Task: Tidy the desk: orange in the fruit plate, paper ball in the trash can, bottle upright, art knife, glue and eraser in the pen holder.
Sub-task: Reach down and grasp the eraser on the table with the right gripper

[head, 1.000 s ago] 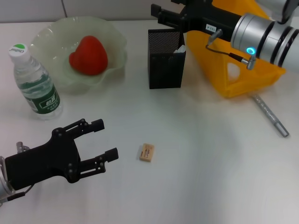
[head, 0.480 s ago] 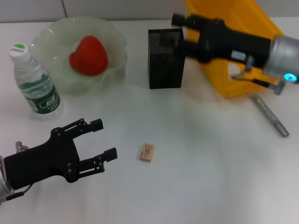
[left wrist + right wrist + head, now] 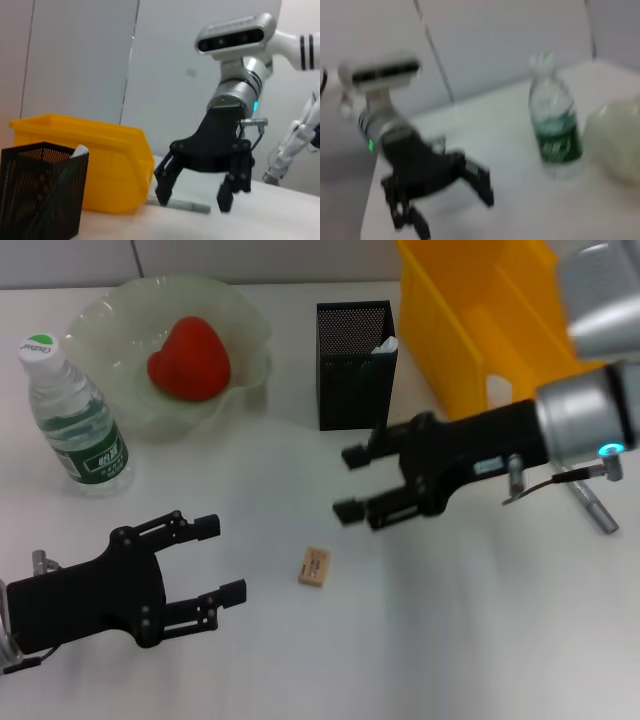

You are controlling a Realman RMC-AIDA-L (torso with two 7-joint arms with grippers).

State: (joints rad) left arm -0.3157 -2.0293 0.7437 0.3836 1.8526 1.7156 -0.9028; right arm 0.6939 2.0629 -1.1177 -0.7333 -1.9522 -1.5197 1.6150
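A small tan eraser lies flat on the table between my two grippers. My right gripper hangs open just up and to the right of it, nothing between its fingers; the left wrist view shows it open too. My left gripper stands open to the left of the eraser. The black mesh pen holder has a white item poking out. A grey art knife lies at the right, partly behind my right arm. The bottle stands upright. A red fruit sits in the fruit plate. The paper ball is out of view.
A yellow bin stands at the back right, beside the pen holder. In the right wrist view the bottle stands beyond my left arm, with the plate's edge beside it.
My right gripper has come away from above the pen holder, toward the front and middle of the table, ending near the eraser. The left gripper has shifted only slightly.
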